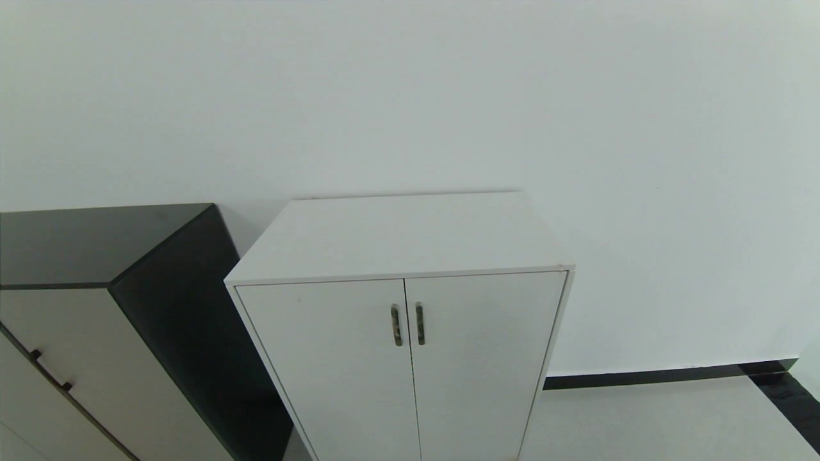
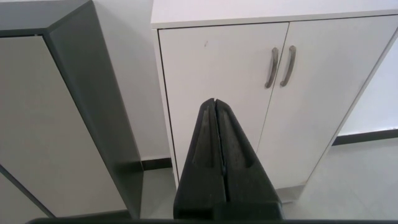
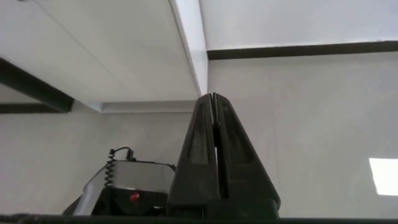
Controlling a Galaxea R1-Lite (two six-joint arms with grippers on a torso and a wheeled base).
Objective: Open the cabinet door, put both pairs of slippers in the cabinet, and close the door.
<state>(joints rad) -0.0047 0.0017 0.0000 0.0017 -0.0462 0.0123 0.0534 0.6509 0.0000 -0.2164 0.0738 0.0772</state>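
Cabinet (image 1: 398, 238) is shut, interior hidden; head view cuts off its base.

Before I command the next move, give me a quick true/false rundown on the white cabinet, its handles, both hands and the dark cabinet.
1. The white cabinet is fully closed. True.
2. The left hand is open. False: it is shut and holds nothing.
3. The handles sit side by side at the middle of the front. True.
4. The right hand grips a handle. False: it is shut on nothing.
5. The dark cabinet stands on the robot's right. False: it stands on the left.
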